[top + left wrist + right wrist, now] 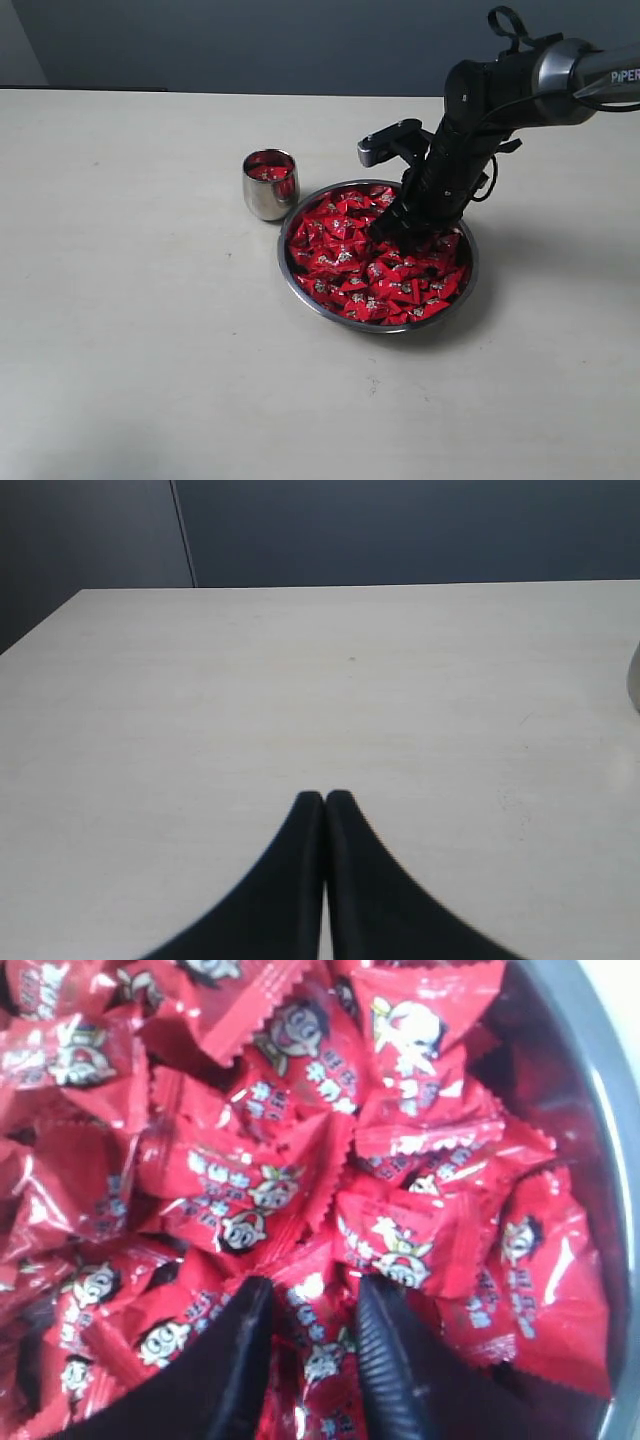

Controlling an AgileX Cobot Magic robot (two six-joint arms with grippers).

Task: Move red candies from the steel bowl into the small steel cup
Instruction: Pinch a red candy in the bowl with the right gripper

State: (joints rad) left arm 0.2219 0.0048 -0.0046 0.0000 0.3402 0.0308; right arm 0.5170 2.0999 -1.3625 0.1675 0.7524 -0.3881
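The steel bowl (pixel 385 328) sits right of centre, heaped with red candies (pixel 345 268). Just to its left stands the small steel cup (pixel 270 192), with red candies (pixel 270 171) showing inside it. My right gripper (pixel 395 232) is pushed down into the pile at the bowl's far side. Seen from the right wrist, the right gripper (pixel 315 1295) is open, its fingers dug in on either side of one red candy (pixel 322 1345), with the bowl wall (pixel 592 1090) beside it. My left gripper (pixel 324 798) is shut and empty over bare table.
The pale table (pixel 130 300) stretches wide to the left of and in front of the bowl. A dark wall (pixel 250 40) runs behind the table's far edge. The right arm (pixel 520 80) reaches in from the upper right.
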